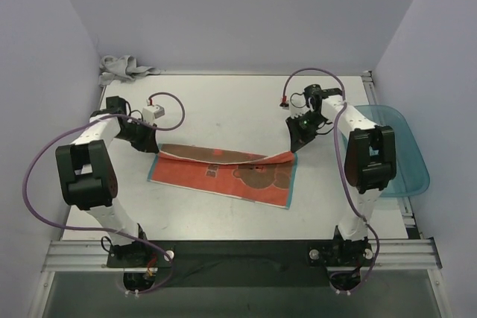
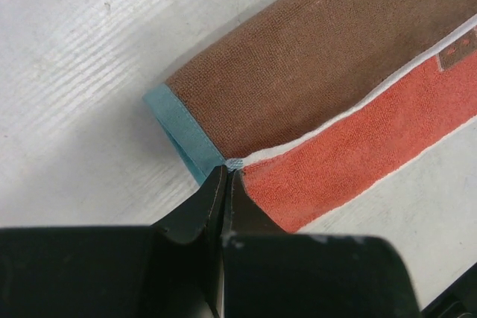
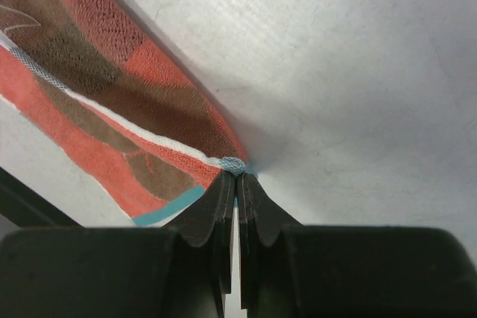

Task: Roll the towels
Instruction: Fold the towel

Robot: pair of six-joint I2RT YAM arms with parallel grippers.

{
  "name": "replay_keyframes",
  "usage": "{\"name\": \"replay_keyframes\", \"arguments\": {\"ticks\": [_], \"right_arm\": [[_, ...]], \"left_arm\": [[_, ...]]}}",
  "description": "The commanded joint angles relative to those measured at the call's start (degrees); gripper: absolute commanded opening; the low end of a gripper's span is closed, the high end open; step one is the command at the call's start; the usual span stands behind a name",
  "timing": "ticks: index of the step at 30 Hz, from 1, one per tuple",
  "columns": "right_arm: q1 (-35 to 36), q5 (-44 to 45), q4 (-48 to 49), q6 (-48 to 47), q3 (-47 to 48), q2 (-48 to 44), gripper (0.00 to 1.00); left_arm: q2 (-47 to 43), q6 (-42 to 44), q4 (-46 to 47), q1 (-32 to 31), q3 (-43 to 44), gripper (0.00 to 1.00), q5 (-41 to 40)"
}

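1. Rust-brown towel lies near the middle of the table, between my two arms. Its far long edge is turned over toward me, so a brown strip lies on the orange side.
2. My left claw is closed on the left corner of this turned edge, just beside the teal border. The cloth is pinched between the tips.
3. My right claw is closed in the same way on the right corner, and this corner is lifted a little from the table.
4. I judge that the first turn of the roll is in hand. Only one fold is made and most of the towel is flat.
5. The next move, I think, needs both claws to bring the edge toward me together, at the same height. Otherwise the roll can become loose or crooked.
6. The grey towel lies crumpled at the far left corner, well apart from both claws, and is not yet rolled.
7. The teal tray sits at the right edge, beside the right arm. I see nothing in it, though the arm hides a part.
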Motion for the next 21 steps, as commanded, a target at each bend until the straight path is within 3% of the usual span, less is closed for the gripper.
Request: {"name": "replay_keyframes", "arguments": {"ticks": [1,7,13,21], "right_arm": [[-0.02,4.05,0.35,2.05,5.48,3.92,0.0],[-1.96,7.21,0.09,3.72,18.75,9.29,0.0],[-2.13,9.06,-1.31,2.23,26.16,9.39,0.0],[-0.56,3.96,-2.11,-4.44,12.21,-2.64,0.0]], "left_arm": [[3.02,-2.8,0.48,0.41,2.76,0.0,0.96],[7.68,-8.6,1.09,0.15,6.72,0.0,1.04],[7.95,-11.51,1.19,0.15,11.47,0.0,2.71],[0.83,-6.25,-1.89,0.15,7.0,0.0,0.96]]}}
